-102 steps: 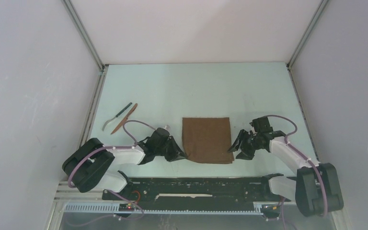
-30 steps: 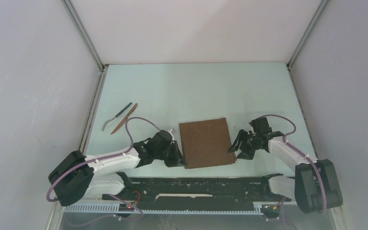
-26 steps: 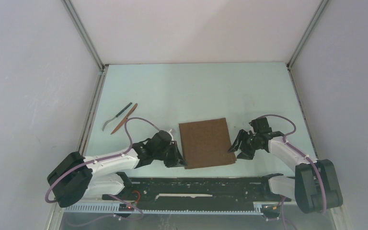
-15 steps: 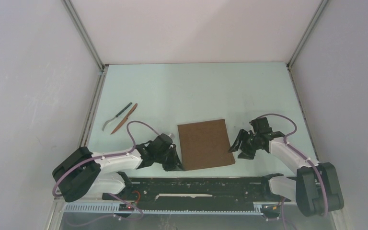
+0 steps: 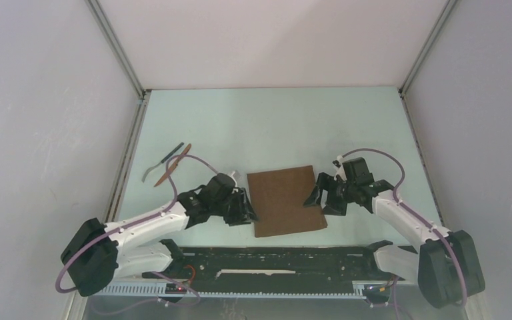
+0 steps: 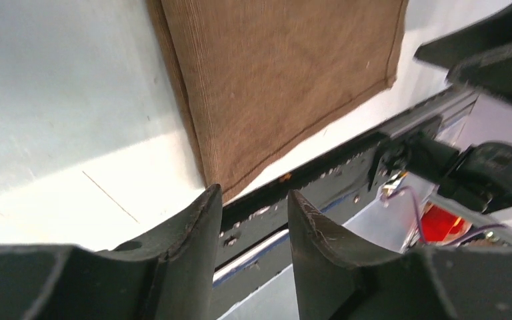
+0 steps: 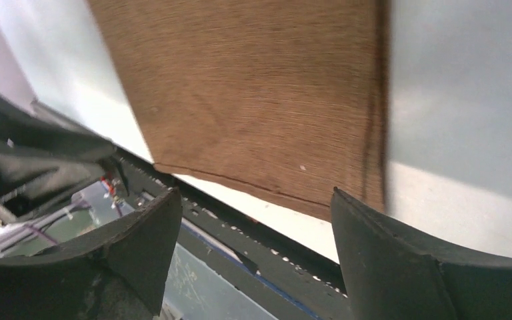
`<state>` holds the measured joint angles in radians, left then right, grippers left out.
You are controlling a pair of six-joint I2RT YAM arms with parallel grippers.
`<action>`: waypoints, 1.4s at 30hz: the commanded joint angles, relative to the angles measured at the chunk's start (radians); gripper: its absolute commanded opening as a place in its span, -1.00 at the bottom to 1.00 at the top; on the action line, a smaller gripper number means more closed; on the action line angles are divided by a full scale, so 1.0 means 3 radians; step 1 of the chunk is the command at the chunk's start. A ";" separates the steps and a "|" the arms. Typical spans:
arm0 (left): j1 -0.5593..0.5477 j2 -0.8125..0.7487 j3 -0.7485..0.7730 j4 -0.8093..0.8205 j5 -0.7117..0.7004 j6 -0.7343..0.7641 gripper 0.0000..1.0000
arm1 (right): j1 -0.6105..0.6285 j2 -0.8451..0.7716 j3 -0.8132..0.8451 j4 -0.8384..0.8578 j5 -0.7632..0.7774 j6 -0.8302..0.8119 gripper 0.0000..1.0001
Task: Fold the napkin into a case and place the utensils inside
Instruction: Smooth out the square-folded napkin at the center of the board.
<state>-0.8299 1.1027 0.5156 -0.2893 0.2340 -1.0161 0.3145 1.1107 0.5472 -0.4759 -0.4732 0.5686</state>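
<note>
- The bench [image 5: 273,127] carries everything.
- The napkin [image 5: 285,200] lies flat and slightly askew between the two tools, probably set there for folding. I can't tell if it is one layer or doubled.
- The left tool [image 6: 253,200] is partly open and empty by the napkin's near-left corner. The right tool [image 7: 253,200] gapes wide and empty at its right edge, likely lining up a pinch.
- The utensils [image 5: 168,163] lie side by side, well beyond the left tool, too small to make out.

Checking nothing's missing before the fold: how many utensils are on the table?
2. The fork and the reddish-brown knife lie side by side at the table's left, well away from the napkin. Any under the cloth would be hidden.
</note>
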 commanded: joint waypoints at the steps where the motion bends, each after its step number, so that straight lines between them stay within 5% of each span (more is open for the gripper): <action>1: 0.0275 0.0042 0.0174 0.0226 0.0047 0.0154 -0.09 | 0.0062 0.0098 0.0104 0.0459 -0.0459 -0.0057 0.81; 8: 0.0279 0.0604 0.0205 0.0882 0.0302 0.0011 -0.40 | 0.0086 0.0817 0.0229 0.1858 -0.1031 0.0499 0.92; 22: 0.0230 0.0634 -0.0473 0.1293 0.0266 -0.0018 -0.51 | 0.0960 0.2856 0.1595 0.3635 -0.1095 0.1767 0.77; 42: 0.0207 0.0814 -0.0583 0.1333 0.0319 -0.0059 -0.54 | 0.0898 0.3819 0.2450 0.3315 -0.0953 0.1439 0.77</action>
<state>-0.7570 1.3365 0.3664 0.1226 0.3370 -1.0309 0.6140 2.2261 1.2217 0.5423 -0.7822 1.0557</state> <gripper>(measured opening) 0.237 0.883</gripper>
